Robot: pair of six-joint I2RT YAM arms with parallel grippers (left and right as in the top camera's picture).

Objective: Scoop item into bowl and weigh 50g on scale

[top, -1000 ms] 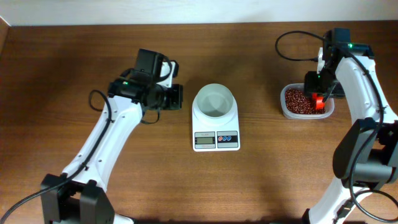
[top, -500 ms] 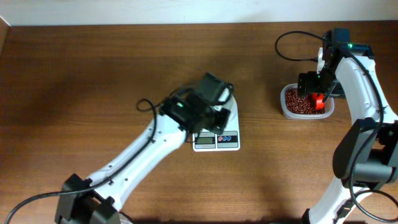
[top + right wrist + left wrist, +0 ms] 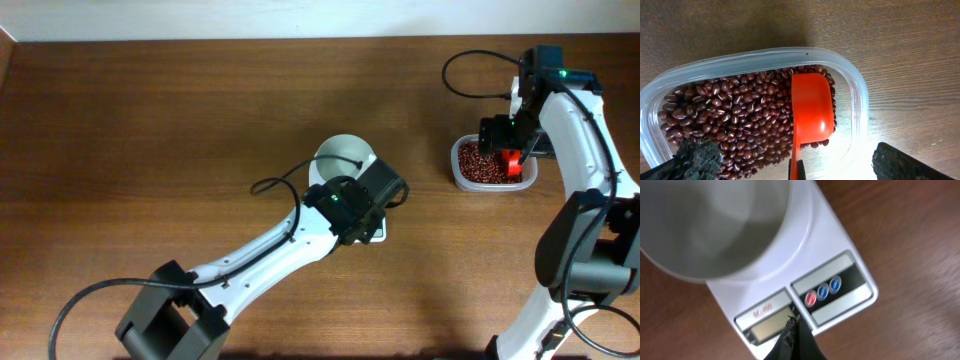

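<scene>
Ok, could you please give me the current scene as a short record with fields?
bowl: empty, sitting on the scale
left gripper: shut, tip at the display, contact unclear
right gripper: open, above the tub, holding nothing
scoop: red, lying on the beans in the tub

Overhead looks down at a slant (whole table); wrist views hang close over scale and tub.

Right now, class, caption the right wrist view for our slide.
Open right gripper straddles a red scoop resting on beans in a clear tub.
</scene>
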